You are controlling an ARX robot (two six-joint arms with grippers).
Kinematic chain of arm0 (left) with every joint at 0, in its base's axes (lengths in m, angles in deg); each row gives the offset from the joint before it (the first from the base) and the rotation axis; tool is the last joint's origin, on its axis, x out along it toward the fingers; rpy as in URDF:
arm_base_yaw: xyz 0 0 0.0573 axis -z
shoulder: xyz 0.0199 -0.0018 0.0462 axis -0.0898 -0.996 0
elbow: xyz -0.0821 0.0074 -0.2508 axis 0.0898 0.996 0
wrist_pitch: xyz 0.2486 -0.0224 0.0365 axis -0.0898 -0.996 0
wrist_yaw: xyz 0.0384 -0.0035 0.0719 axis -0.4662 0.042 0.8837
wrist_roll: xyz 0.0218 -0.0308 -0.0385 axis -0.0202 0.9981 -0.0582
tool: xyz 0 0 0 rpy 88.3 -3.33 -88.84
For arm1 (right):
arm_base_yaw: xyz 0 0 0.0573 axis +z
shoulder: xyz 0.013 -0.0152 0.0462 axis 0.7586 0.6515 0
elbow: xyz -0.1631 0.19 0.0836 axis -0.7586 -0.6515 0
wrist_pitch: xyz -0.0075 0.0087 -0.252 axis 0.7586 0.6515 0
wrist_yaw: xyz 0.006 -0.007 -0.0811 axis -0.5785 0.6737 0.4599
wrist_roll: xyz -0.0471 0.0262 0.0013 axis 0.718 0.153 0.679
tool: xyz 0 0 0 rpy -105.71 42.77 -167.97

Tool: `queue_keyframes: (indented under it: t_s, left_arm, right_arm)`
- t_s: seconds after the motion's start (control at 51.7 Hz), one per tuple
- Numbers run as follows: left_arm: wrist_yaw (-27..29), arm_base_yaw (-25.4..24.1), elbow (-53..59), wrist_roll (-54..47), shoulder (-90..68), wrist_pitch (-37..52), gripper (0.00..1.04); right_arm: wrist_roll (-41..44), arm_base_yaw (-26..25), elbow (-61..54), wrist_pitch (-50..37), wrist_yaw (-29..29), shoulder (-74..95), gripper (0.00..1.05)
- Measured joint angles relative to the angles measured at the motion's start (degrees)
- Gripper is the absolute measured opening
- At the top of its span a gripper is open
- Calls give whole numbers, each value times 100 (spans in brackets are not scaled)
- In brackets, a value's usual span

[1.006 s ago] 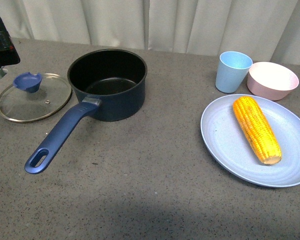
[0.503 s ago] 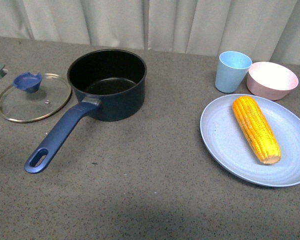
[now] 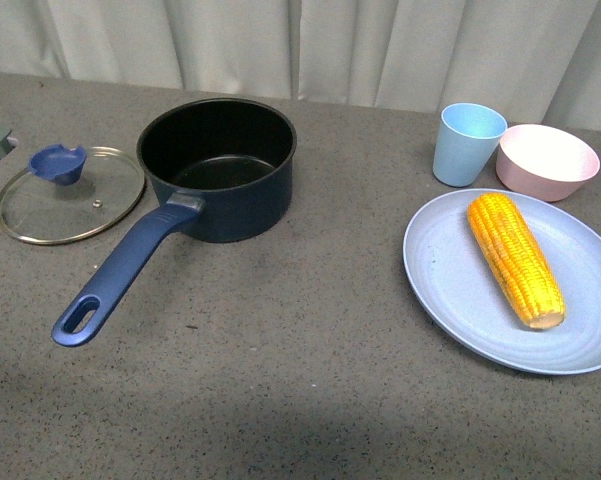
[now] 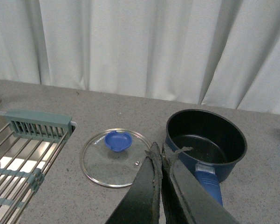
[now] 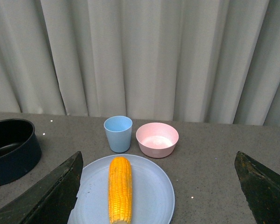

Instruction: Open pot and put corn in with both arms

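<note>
Standing uncovered at upper left of the frame, the pot [image 3: 217,165] had its lid [image 3: 70,195] laid beside it, clearing the way. The corn [image 3: 515,258] lay on the plate [image 3: 450,290] at right. My left gripper [image 4: 160,158] was pinched together, empty; my right gripper [image 5: 158,158] gaped wide toward the corn, empty.

Grey speckled surface [image 3: 310,360], matt and evenly lit, with a soft shadow along its near edge. A pleated off-white curtain [image 3: 380,45] hangs behind the whole far edge. At the left edge, a grey-green slatted rack [image 4: 39,125] borders a recessed wire grid [image 4: 14,168] showing bright reflections.
</note>
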Motion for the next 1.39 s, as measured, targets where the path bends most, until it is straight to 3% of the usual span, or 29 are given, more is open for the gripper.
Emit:
queue_keyframes:
  t_s: [0.735, 1.315, 1.392]
  left_arm:
    - [-4, 0, 22, 0, 2763, -2533, 4]
    - [-4, 0, 22, 0, 3630, -3401, 4]
    - [-9, 0, 22, -2, 4155, -4103, 4]
  right_arm:
    - [0, 0, 0, 0, 2, 0, 95]
    - [0, 0, 0, 0, 2, 0, 95]
    - [0, 0, 0, 0, 0, 0, 95]
